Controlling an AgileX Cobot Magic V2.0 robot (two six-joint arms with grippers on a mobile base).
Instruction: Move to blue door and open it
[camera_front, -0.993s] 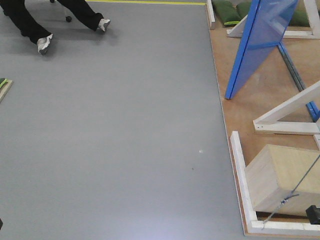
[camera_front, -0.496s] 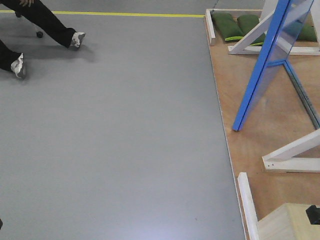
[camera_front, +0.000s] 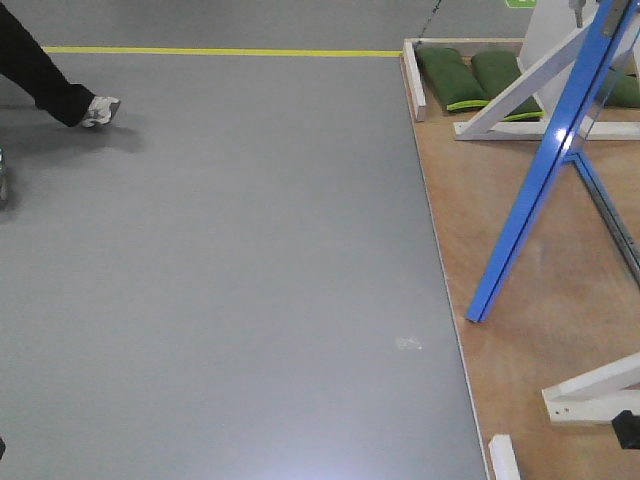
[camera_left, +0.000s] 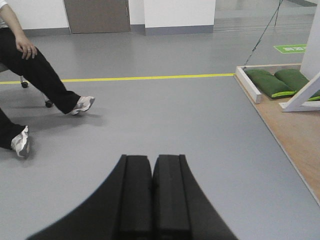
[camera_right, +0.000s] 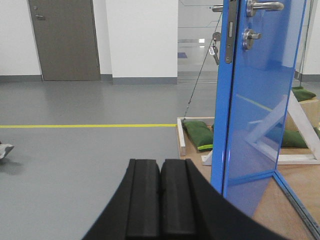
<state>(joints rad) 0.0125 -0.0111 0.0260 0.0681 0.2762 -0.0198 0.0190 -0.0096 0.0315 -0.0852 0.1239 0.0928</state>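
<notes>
The glossy blue door (camera_right: 260, 100) stands upright on a wooden platform at the right, seen nearly edge-on in the right wrist view. Its silver lever handle (camera_right: 264, 6) is at the top, a round silver lock (camera_right: 250, 36) below it, and a metal latch plate (camera_right: 231, 35) on the edge. In the front view the blue door (camera_front: 545, 170) slants down to the platform. My right gripper (camera_right: 160, 167) is shut and empty, left of the door and short of it. My left gripper (camera_left: 152, 162) is shut and empty over the grey floor.
A wooden platform (camera_front: 520, 330) with a white raised border carries white braces (camera_front: 520, 95) and green sandbags (camera_front: 470, 75). A seated person's legs (camera_left: 45, 80) are at the far left. A yellow floor line (camera_front: 220, 51) crosses ahead. A cable (camera_right: 197, 85) slants down beside the door.
The base has rolled forward: the platform, door foot and yellow line have slid down the front view, and the wooden box at lower right has dropped out of view. The person's feet moved left.
</notes>
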